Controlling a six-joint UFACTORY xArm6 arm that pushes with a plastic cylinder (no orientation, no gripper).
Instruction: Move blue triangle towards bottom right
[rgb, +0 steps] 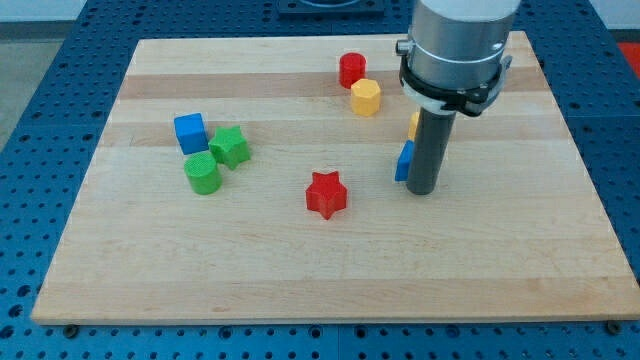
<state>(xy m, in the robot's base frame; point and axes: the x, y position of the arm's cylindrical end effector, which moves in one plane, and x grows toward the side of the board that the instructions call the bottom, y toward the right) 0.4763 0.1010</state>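
Note:
The blue triangle (403, 162) lies right of the board's middle, mostly hidden behind my rod; only its left edge shows. My tip (422, 191) rests on the board just to the right of and slightly below that blue block, touching or nearly touching it. A yellow block (413, 125) peeks out behind the rod just above the blue triangle; its shape cannot be made out.
A red cylinder (351, 70) and a yellow hexagon (366, 97) sit near the view's top centre. A red star (326, 194) lies in the middle. A blue cube (190, 132), green star (230, 147) and green cylinder (202, 173) cluster at the left. The wooden board (320, 270) ends at blue perforated table.

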